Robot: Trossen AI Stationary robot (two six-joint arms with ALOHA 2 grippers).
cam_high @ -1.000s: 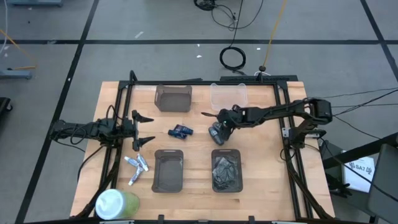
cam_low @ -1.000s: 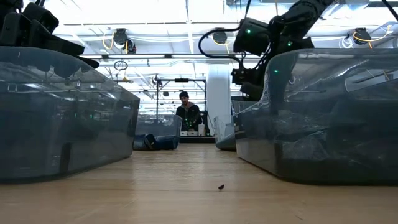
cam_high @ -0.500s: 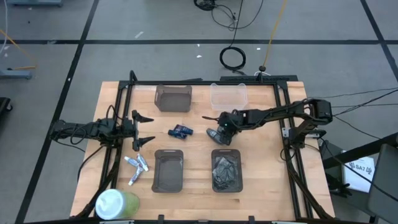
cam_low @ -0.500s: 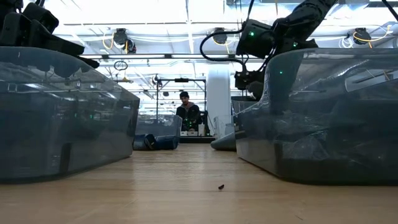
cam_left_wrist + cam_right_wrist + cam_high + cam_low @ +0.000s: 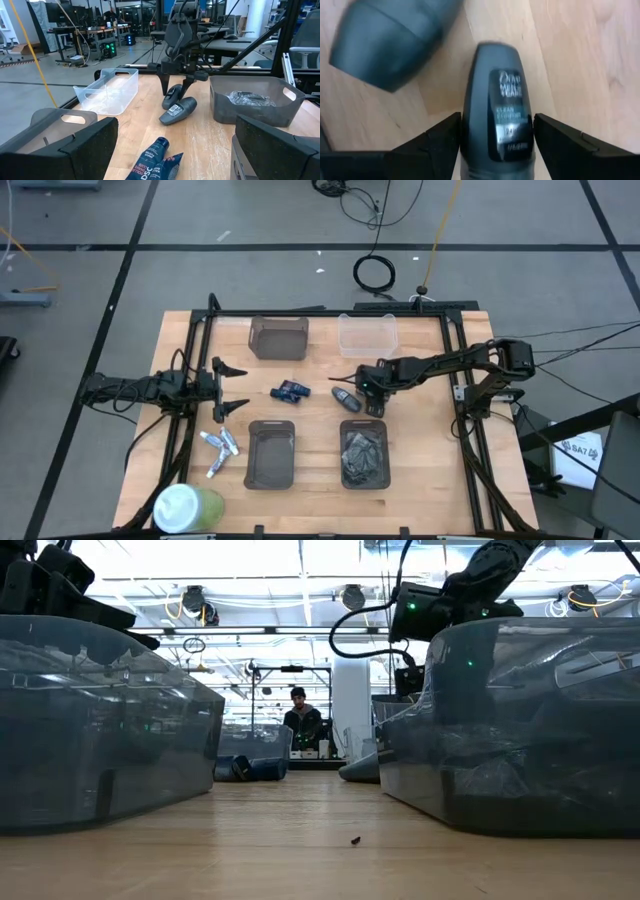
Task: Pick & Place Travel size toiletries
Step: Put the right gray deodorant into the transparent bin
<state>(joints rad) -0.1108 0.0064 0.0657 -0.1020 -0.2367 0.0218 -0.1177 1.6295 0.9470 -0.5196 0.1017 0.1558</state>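
Note:
Small white-and-silver tubes, the travel size toiletries (image 5: 220,446), lie flat on the table near its front left; no gripper is near them. Two dark deodorant sticks (image 5: 345,397) lie side by side mid-table. My right gripper (image 5: 176,93) points steeply down over the farther stick (image 5: 497,107), open, with one finger on each side of it. My left gripper (image 5: 235,387) waits open and level at the table's left. My right gripper comes from above, slanting in from the table's right. Its fingers (image 5: 440,140) stand along the two long sides of the farther dark stick (image 5: 172,95), which lies flat on the table. I cannot tell whether the fingers touch it.
Two dark-blue tubes (image 5: 291,390) lie left of the sticks. A dark tray (image 5: 277,337) and a clear tray (image 5: 368,333) stand at the back. Two more dark trays (image 5: 271,470) (image 5: 363,475) stand in front. A white-green bottle (image 5: 185,508) lies at the front left.
My right gripper has tipped more steeply downward and sunk a little. Its wrist has drawn back toward the table's right edge. One of the two dark sticks, covered by it a second ago in the high view, now shows.

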